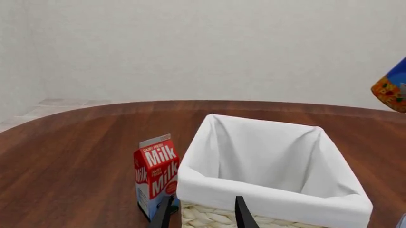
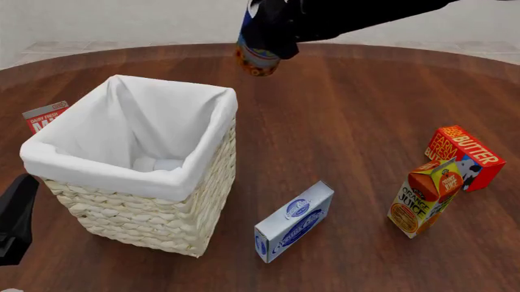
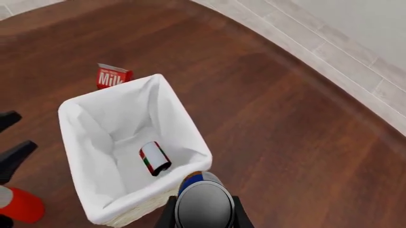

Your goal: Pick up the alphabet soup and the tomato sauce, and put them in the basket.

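My right gripper point(image 2: 264, 38) is shut on the alphabet soup point(image 2: 257, 58), a dark blue can with yellow and orange marks, and holds it in the air beyond the basket's far right corner. Its silver-grey top point(image 3: 204, 205) shows between the fingers in the right wrist view. The cream wicker basket point(image 2: 130, 177) with white lining stands at the left. The tomato sauce point(image 3: 154, 158), a white can with red and green marks, lies on its side inside the basket. My left gripper point(image 1: 203, 216) is open and empty, low beside the basket's near left side point(image 1: 273, 195).
A red milk carton point(image 2: 45, 115) stands behind the basket on the left. A blue-and-white flat box point(image 2: 294, 220) lies right of the basket. An orange juice carton point(image 2: 424, 198) and a red butter box point(image 2: 464, 157) stand at the far right.
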You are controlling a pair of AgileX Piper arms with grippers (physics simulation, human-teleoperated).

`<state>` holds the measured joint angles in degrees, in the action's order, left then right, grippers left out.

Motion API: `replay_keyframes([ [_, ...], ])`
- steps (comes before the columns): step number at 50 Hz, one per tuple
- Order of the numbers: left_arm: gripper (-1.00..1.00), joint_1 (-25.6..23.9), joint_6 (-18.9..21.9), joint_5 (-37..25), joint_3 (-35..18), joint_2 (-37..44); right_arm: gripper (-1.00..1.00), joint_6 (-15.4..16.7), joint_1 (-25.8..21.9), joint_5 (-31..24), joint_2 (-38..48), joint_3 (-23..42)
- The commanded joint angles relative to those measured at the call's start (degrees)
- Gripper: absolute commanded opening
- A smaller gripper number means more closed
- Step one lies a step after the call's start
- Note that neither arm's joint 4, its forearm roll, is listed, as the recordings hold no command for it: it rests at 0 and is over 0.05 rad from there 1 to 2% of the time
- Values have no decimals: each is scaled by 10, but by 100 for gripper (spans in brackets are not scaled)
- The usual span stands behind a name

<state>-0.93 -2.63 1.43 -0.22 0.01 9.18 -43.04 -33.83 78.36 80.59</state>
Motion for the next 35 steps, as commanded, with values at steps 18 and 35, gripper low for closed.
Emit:
replay_keyframes([
  [18, 100, 0, -4, 1, 1, 0, -100, -8, -34, 0, 21, 39],
  [35, 100, 0, -9, 3, 0, 0, -100, -3, -53, -4, 40, 65],
])
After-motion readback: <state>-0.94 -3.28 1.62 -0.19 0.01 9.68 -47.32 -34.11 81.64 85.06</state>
